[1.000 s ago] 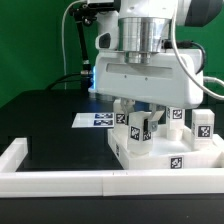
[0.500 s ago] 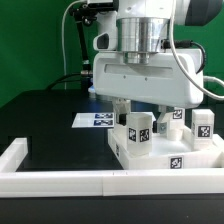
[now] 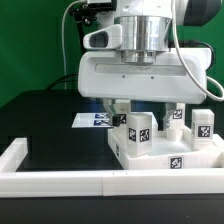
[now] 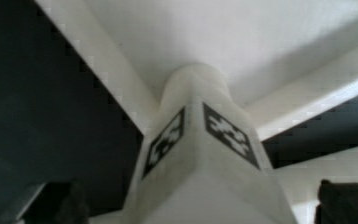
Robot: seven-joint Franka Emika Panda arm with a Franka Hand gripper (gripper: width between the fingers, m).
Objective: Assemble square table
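The square table's white slab (image 3: 170,156) lies at the exterior view's right, a tag on its front edge. A white tagged leg (image 3: 138,131) stands upright on its near corner. Two more legs (image 3: 176,118) (image 3: 203,125) stand farther back on the slab. My gripper (image 3: 145,108) hangs open just above the front leg, its fingers (image 3: 118,106) apart on either side and clear of it. In the wrist view the leg (image 4: 202,150) rises between the dark fingertips (image 4: 48,205), with the slab (image 4: 247,40) behind it. My gripper (image 4: 199,207) holds nothing.
The marker board (image 3: 95,120) lies flat on the black table behind the slab. A long white rail (image 3: 60,181) borders the table's front, with a side piece running back at the exterior view's left (image 3: 15,152).
The jaws have spread wide and let go of the front leg. The hand has stayed at the same height; the leg stays upright on the slab.
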